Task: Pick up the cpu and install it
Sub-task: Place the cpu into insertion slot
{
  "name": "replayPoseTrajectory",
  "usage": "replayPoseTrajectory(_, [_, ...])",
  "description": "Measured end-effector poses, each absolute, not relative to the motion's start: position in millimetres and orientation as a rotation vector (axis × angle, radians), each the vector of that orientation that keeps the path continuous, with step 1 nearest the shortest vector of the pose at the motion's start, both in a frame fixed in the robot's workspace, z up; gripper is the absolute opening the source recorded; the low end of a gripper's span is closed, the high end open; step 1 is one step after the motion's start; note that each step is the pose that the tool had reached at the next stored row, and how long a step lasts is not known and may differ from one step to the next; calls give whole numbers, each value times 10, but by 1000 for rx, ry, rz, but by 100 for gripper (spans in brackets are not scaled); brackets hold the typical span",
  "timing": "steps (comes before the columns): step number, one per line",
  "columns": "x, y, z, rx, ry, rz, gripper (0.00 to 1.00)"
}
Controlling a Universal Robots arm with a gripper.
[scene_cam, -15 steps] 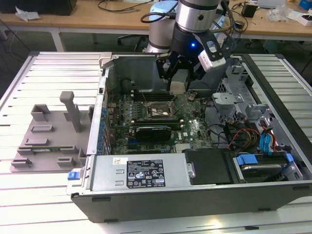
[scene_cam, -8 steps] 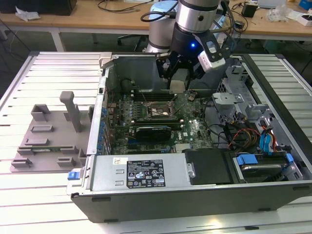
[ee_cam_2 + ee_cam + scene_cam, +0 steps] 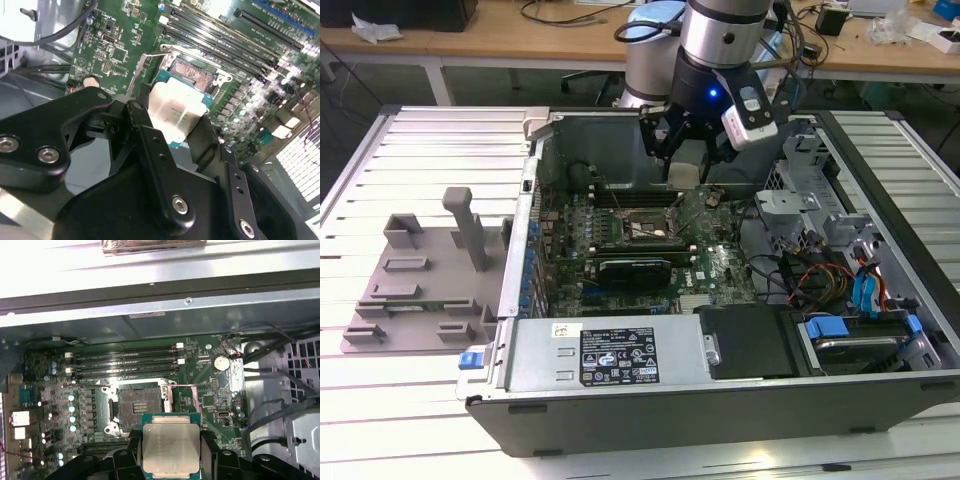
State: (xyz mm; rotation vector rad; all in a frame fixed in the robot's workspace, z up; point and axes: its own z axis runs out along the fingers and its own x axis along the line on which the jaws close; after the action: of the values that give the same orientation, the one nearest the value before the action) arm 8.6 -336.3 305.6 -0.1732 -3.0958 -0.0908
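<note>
Small flat square cpu with a shiny silver top plate and thin pale rim (image 3: 171, 447), clamped at two opposite edges between the black metal fingers (image 3: 209, 457) of the gripper (image 3: 171, 454). Hanging in the air, top plate up, above the green motherboard (image 3: 212, 390). By the first wrist view, just beside the square black-and-metal socket frame (image 3: 140, 407) and not yet centred over it. In the second wrist view, partly overlapping that frame. Socket open, bare contact field showing. All of it low inside the open dark grey computer case (image 3: 620, 395) on the white slatted table (image 3: 430, 140).

Probably the gravest risk: bent socket contacts, if lowered off-centre, tilted, or turned the wrong way round. No way to tell from here whether the notches match.

Next, a slip. Grip only on thin edges, so likely to twist or drop with a jolt or a snag on the frame's rim.

Also possible: fingers fouling the raised metal frame before release, or the wrist brushing the black memory slots (image 3: 125, 362) and the loose dark cables (image 3: 270, 370) nearby.
</note>
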Motion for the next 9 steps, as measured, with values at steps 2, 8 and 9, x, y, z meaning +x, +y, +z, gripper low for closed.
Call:
replayPoseTrajectory(2, [85, -3363, 3056, -211, -3094, -91, 55])
replayPoseTrajectory(8, [85, -3363, 3055, -319, -3087, -93, 55])
replayPoseTrajectory(9, [85, -3363, 3055, -346, -3085, -93, 55])
